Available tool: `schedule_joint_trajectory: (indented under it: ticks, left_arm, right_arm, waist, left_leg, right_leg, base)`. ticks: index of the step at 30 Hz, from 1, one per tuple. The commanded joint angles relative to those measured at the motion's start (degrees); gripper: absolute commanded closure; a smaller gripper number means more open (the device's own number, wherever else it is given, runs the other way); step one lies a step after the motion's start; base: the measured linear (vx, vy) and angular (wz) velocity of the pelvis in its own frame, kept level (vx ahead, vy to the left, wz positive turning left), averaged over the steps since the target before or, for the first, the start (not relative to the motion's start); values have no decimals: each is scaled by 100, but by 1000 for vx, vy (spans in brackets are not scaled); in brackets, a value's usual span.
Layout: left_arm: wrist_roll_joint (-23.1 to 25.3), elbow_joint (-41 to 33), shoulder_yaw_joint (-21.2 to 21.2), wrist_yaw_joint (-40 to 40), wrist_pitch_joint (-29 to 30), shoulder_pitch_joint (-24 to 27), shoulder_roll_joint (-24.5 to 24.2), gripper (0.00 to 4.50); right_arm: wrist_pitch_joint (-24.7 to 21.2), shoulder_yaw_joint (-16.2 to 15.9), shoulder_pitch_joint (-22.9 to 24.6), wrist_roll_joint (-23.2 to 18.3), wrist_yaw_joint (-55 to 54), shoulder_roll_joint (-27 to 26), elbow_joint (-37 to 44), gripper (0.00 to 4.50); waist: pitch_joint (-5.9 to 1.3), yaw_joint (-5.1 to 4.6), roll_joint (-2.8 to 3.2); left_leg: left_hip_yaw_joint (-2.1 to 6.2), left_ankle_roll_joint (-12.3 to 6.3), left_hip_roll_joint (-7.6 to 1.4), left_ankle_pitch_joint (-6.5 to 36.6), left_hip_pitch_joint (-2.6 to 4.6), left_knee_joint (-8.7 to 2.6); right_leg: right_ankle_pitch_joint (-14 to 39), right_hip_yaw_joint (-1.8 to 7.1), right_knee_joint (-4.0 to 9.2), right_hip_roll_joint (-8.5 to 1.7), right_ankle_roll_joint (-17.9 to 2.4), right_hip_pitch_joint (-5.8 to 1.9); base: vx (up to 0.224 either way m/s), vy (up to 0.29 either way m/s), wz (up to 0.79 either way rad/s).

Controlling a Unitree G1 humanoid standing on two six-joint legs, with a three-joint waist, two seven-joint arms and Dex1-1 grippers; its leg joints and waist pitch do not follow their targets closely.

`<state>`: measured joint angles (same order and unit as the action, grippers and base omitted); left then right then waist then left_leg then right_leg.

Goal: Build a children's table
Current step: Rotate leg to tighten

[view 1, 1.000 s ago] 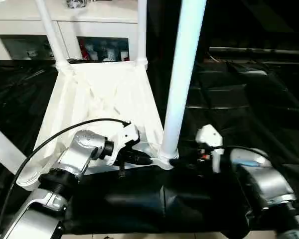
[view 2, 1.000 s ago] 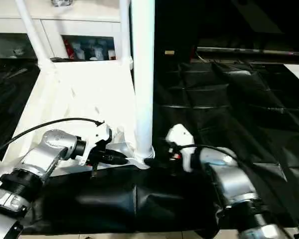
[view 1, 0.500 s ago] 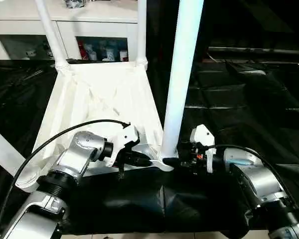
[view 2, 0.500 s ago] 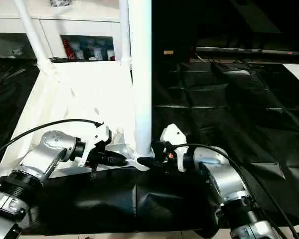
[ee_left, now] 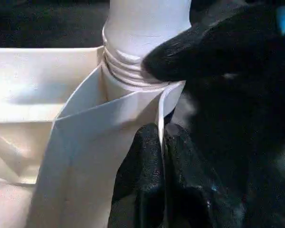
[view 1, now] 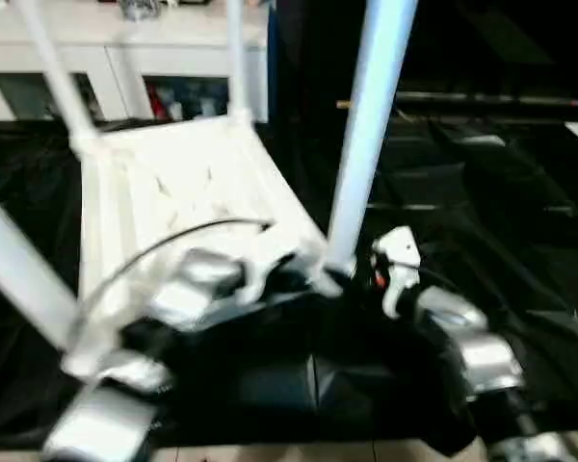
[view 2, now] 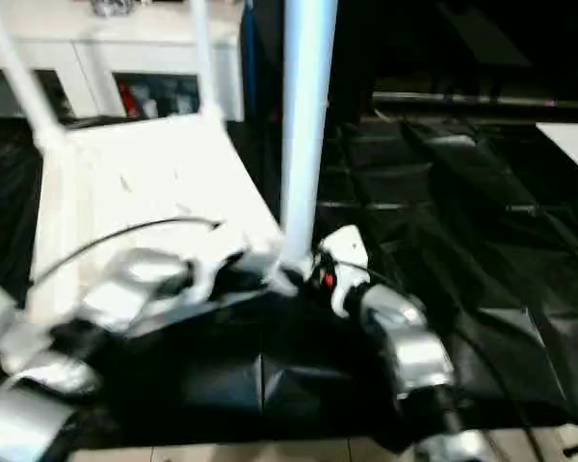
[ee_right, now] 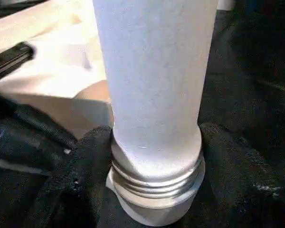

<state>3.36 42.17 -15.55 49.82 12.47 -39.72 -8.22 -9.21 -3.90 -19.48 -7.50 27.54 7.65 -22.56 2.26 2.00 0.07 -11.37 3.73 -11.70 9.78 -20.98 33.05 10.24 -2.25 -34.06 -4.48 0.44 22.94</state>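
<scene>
Tilted since before, the top (view 1: 173,178) is pinched by the left end effector (ee_left: 159,156) while the right end effector (ee_right: 154,156) clasps the leg (view 1: 366,144); twist squarely.

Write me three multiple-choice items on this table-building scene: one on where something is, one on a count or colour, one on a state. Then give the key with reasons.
1. Where does the right gripper hold the near leg?
A. at its threaded base
B. at its top end
C. at mid-length

2. What colour is the sheet under the tabletop?
A. white
B. black
C. blue

3. What is the left gripper doing?
A. hanging open in the air
B. pinching the tabletop's thin rim
C. gripping a leg

Key: 1 A, the right wrist view shows fingers on both sides of the leg just above the thread rings. 2 B, a black sheet surrounds the tabletop. 3 B, the left wrist view shows the rim edge between both fingers.
</scene>
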Motion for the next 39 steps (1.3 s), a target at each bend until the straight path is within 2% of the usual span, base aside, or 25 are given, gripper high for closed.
schedule_joint_trajectory:
  ticks: [1,4,8,10,13,14,15,16,17,18,19,20,22,28,29,31,35,39]
  left_arm:
    - [-45,323,106,-607,-44,-75,386,450]
    - [-14,422,62,-599,-120,-151,526,450]
    - [-27,367,8,-248,-230,-112,393,450]
    - [-41,343,0,-158,-260,-90,341,450]
    - [-56,260,-6,193,-405,30,89,450]
    - [-61,249,-3,237,-448,49,55,450]
    - [-105,181,15,464,-617,137,-96,450]
    - [-136,147,33,578,-662,173,-158,450]
    - [-177,86,46,734,-702,224,-246,450]
    - [-208,37,56,849,-715,260,-306,450]
    - [-248,-22,65,981,-728,299,-368,450]
    - [-248,-22,65,981,-728,299,-368,450]
    - [-422,-290,83,1467,-686,444,-544,450]
    - [-717,-896,-39,2307,-331,735,-824,450]
    - [-735,-964,-62,2386,-312,780,-859,450]
    - [-750,-1006,-78,2437,-289,807,-876,450]
    - [-757,-1160,-77,2506,-181,871,-922,450]
    - [-759,-1265,-73,2540,-96,910,-963,450]
  right_arm:
    - [-126,-244,48,210,-384,-318,-220,187]
    - [-33,-288,-54,298,-552,-518,-271,187]
    - [117,-364,-84,173,-11,-320,-104,187]
    - [145,-414,-77,162,183,-221,-49,131]
    - [92,-591,-4,25,1168,281,257,97]
    - [78,-614,4,22,1269,353,297,97]
    - [45,-694,36,19,1676,665,459,73]
    - [47,-703,42,22,1821,786,507,69]
    - [24,-690,33,21,1961,930,544,69]
    - [3,-673,24,16,2049,1021,560,69]
    - [-9,-677,15,19,2173,1123,577,69]
    - [-9,-677,15,19,2173,1123,577,69]
    - [-20,-696,-2,-13,2514,1354,636,69]
    - [-66,-748,-47,-78,2688,1389,612,69]
    - [-60,-788,-49,-64,2713,1385,600,69]
    - [-57,-812,-52,-51,2726,1360,581,69]
    - [-86,-848,-54,-57,2865,1327,555,69]
    - [-111,-817,-81,-122,2872,1300,522,113]
  waist:
    - [-282,5,-67]
    - [-296,5,-39]
    - [-299,10,-31]
    - [-307,18,-31]
    - [-308,43,-50]
    - [-302,46,-56]
    - [-300,56,-66]
    - [-306,64,-65]
    - [-295,65,-64]
    - [-291,48,-67]
    - [-289,43,-79]
    - [-293,43,-67]
    - [-293,39,-67]
    - [-308,45,-42]
    - [-307,55,-64]
    - [-312,72,-48]
    - [-314,109,-57]
    - [-310,117,-56]
  left_leg:
    - [96,-14,-92,1759,71,-387]
    - [99,-65,-82,1725,51,-387]
    - [99,-145,-85,1776,44,-388]
    - [90,-179,-88,1704,42,-380]
    - [86,-279,-94,1549,17,-370]
    - [83,-302,-92,1545,16,-369]
    - [81,-331,-88,1557,15,-363]
    - [87,-345,-99,1528,10,-363]
    - [79,-365,-104,1571,17,-366]
    - [97,-339,-100,1571,-15,-383]
    - [93,-327,-103,1587,-12,-384]
    - [89,-307,-107,1625,20,-373]
    - [95,-293,-122,1602,22,-380]
    - [71,-289,-154,1507,53,-381]
    - [63,-298,-152,1449,45,-377]
    - [61,-306,-151,1364,38,-376]
    - [56,-309,-150,1313,42,-371]
    - [52,-316,-143,1281,38,-368]
  right_leg:
    - [2312,163,540,-283,-840,-164]
    - [2201,161,540,-286,-842,-180]
    - [2166,159,542,-288,-854,-193]
    - [2032,164,529,-287,-884,-197]
    - [1749,159,495,-288,-984,-237]
    - [1765,156,500,-284,-988,-241]
    - [1840,155,509,-291,-977,-245]
    - [1836,154,500,-295,-966,-258]
    - [1910,157,508,-298,-959,-229]
    - [2061,143,509,-302,-914,-258]
    - [2141,143,513,-301,-887,-242]
    - [2259,150,531,-307,-876,-213]
    - [2179,157,514,-306,-935,-216]
    - [1686,173,450,-298,-1190,-183]
    - [1575,175,442,-294,-1214,-194]
    - [1436,177,416,-296,-1225,-204]
    - [1296,182,396,-299,-1243,-217]
    - [1312,181,397,-296,-1227,-219]
  base:
    - [0,0,0]
    - [0,0,0]
    - [0,0,0]
    - [0,0,0]
    - [0,0,0]
    - [0,0,0]
    - [0,0,0]
    - [0,0,0]
    - [0,0,0]
    - [0,0,0]
    - [0,0,0]
    - [0,0,0]
    - [0,0,0]
    - [0,0,0]
    - [0,0,0]
    - [0,0,0]
    - [0,0,0]
    - [0,0,0]
